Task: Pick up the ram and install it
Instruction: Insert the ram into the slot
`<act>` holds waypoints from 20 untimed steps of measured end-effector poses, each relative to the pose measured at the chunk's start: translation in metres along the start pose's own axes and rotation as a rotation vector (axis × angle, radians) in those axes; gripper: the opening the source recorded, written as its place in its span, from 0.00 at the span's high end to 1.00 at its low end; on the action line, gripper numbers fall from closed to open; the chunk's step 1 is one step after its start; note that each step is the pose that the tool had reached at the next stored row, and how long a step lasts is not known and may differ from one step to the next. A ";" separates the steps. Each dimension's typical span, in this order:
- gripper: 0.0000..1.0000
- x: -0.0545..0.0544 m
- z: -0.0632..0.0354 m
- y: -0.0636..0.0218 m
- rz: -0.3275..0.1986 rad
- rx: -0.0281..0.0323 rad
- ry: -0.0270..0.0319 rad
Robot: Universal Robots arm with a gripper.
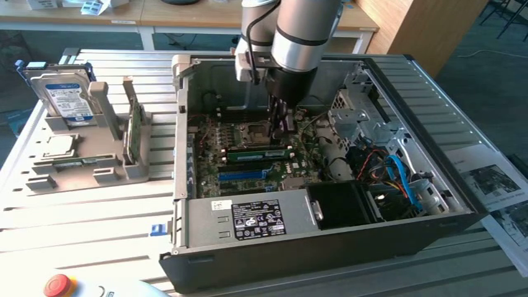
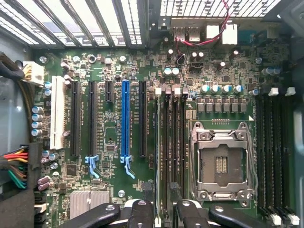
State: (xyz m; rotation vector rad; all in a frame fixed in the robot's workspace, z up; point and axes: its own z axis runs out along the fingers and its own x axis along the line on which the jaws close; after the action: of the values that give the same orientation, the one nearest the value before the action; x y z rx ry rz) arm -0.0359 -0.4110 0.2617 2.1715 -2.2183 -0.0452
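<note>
The ram, a long narrow green stick with dark chips, stands in a memory slot of the motherboard inside the open computer case, just beside the empty CPU socket. My gripper hangs straight down into the case right above it and holds nothing. In the wrist view my gripper is open, its black fingers straddling the row of black memory slots next to the CPU socket. The stick is seen edge-on there, and I cannot tell which slot holds it.
The case wall and the drive cage close in around the arm. The power supply and a flat black cover fill the near side. A grey holder at the exterior view's left carries a hard drive and an upright green expansion card.
</note>
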 end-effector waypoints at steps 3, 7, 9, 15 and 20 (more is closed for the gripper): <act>0.74 0.000 -0.0047 0.0002 0.000 0.0000 0.0000; 0.74 0.000 -0.0098 0.0005 0.000 0.0000 0.0000; 0.74 0.000 -0.0118 0.0006 0.000 0.0000 0.0000; 0.74 0.000 -0.0178 0.0009 0.000 0.0000 0.0000; 0.74 0.000 -0.0220 0.0010 0.000 0.0000 0.0002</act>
State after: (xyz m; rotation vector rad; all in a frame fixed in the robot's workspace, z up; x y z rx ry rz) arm -0.0359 -0.4110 0.2838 2.1714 -2.2182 -0.0450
